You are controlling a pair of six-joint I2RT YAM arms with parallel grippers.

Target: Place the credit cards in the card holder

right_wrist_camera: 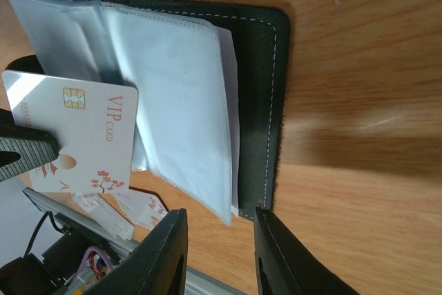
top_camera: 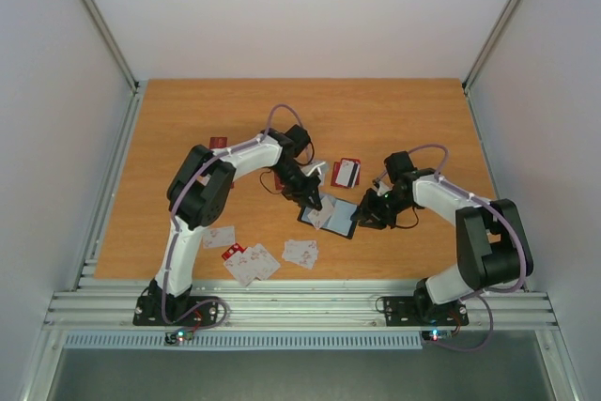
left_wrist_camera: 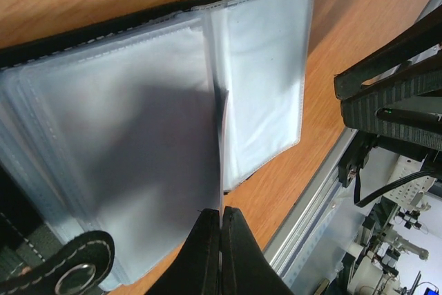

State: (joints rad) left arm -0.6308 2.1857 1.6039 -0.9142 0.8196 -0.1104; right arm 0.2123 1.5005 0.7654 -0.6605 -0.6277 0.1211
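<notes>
We see the card holder (right_wrist_camera: 266, 88) lying open in the middle of the counter (top_camera: 404, 119). Our left claw (left_wrist_camera: 221, 215) pinches a white card (right_wrist_camera: 83, 136) by its edge over the sleeves. Our right claw (right_wrist_camera: 217, 240) is spread at the holder's 3 o'clock edge. Loose cards (top_camera: 252, 260) lie at its 7 o'clock.

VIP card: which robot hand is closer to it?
Left. The left gripper pinches the VIP card over the card holder; the right gripper sits open at the holder's edge, apart from the card.
</notes>
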